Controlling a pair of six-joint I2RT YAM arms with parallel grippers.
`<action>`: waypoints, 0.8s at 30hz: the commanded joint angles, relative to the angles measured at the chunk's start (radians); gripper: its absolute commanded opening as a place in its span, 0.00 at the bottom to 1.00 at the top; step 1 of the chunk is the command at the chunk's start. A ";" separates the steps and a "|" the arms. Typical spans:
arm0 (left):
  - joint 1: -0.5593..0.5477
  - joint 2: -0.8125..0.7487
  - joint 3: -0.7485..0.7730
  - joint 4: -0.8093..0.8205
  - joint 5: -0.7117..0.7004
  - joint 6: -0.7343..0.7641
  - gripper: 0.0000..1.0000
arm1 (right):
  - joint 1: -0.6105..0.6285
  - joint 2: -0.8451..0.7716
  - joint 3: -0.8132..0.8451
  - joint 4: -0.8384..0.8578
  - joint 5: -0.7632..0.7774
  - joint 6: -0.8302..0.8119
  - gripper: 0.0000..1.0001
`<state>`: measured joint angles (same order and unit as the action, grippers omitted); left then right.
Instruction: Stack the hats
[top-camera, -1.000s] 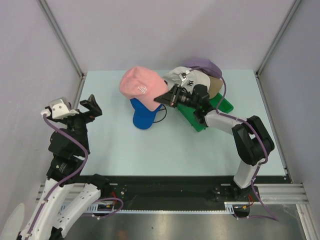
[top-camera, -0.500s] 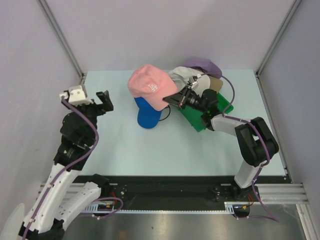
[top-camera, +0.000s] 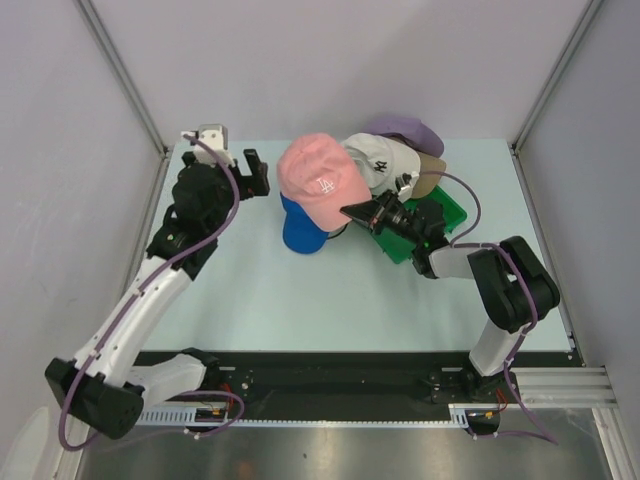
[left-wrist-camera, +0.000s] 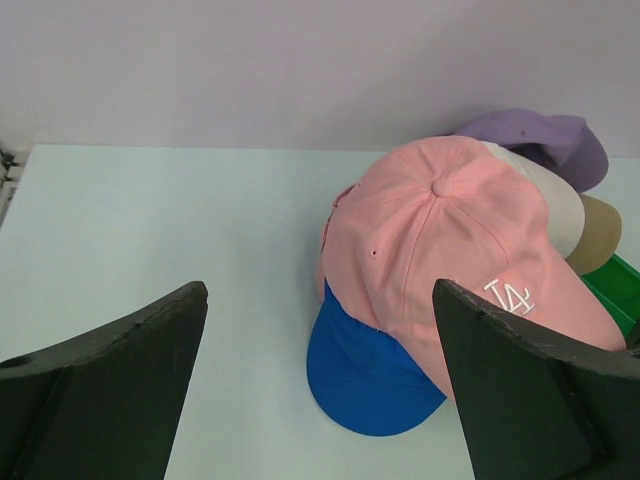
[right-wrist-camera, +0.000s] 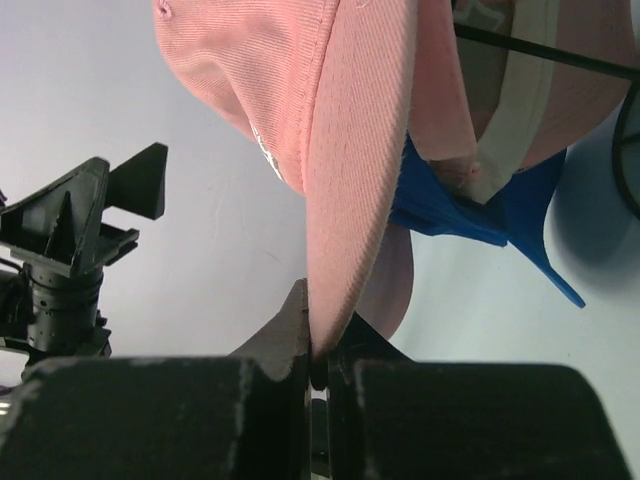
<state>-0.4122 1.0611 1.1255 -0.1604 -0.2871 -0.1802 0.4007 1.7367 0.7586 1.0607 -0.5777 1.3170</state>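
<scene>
Well, my left gripper (top-camera: 257, 172) stands as wide as it goes, with nothing in it. The hats lie out ahead of its jaws, a little toward the right finger and clear of both.

Nearest to those jaws is the pink cap, and under it the royal blue cap (top-camera: 300, 232), low on the table (top-camera: 220, 290), its brim pointing back toward my bases. The pink cap (top-camera: 322, 180) lies tilted over the blue crown and hides all but the blue brim.

My right gripper (top-camera: 358, 212) is closed tight on the front edge of the pink brim. The cap runs straight out ahead of those jaws, long axis from pinched brim to crown, brim pointing back at them, logo up.

Beyond those jaws and off to their side, the white cap (top-camera: 380, 160), tan cap (top-camera: 430, 172) and lavender cap (top-camera: 405, 130) overlap in a heap above the green tray (top-camera: 445, 215).

I judge the job under half done. Pink is over blue but not let go, and that heap and this pair are not yet one stack.
</scene>
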 joint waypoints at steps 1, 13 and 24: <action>-0.014 0.108 0.092 0.036 0.049 -0.044 1.00 | -0.022 0.003 -0.064 0.030 0.114 0.043 0.00; -0.123 0.442 0.387 -0.028 -0.003 0.067 1.00 | -0.017 0.000 -0.188 0.098 0.239 0.068 0.00; -0.129 0.770 0.663 -0.133 0.005 0.139 1.00 | 0.016 -0.057 -0.219 0.127 0.289 -0.050 0.42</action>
<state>-0.5369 1.7893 1.7088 -0.2344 -0.2760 -0.0834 0.4156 1.7226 0.5587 1.2121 -0.4026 1.3590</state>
